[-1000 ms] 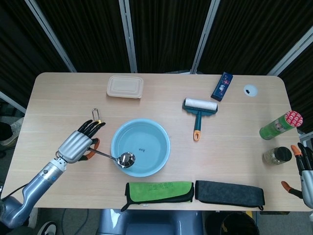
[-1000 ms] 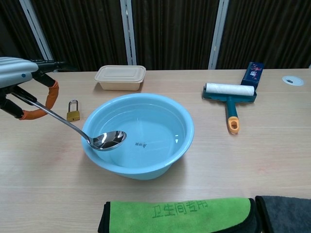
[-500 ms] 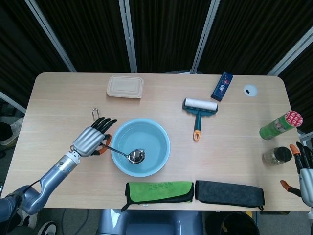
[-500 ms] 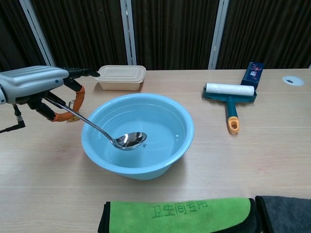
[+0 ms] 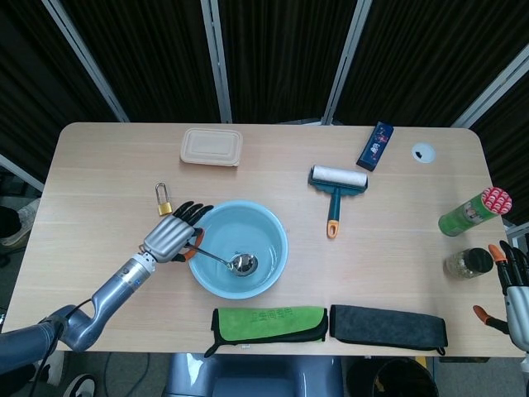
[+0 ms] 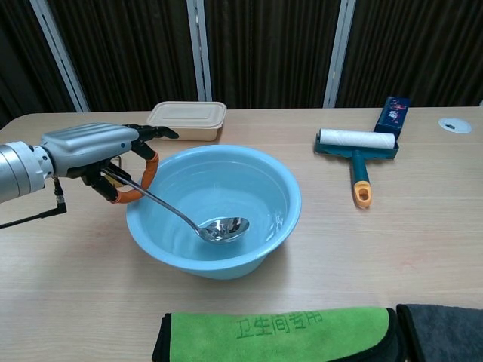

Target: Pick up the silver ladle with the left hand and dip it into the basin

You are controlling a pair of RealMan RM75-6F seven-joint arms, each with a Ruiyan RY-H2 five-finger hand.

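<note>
My left hand [image 5: 173,235] [image 6: 96,151] grips the handle of the silver ladle [image 5: 229,260] [image 6: 198,223] at the left rim of the light blue basin [image 5: 266,227] [image 6: 266,170]. The ladle slants down to the right, and its bowl sits low inside the basin near the middle, at the water. My right hand [image 5: 511,281] shows only at the far right edge of the head view, fingers apart, holding nothing.
A brass padlock [image 5: 163,198] lies just behind my left hand. A beige lidded box [image 5: 212,146] [image 6: 186,119], a lint roller [image 5: 336,187] [image 6: 354,147], a blue packet [image 5: 375,145] and two jars [image 5: 474,212] stand further back and right. Green [image 5: 269,322] and grey [image 5: 388,326] cloths lie along the front edge.
My left hand has moved right to the basin's rim, carrying the ladle. The ladle's bowl went from the near-left rim to low inside the basin.
</note>
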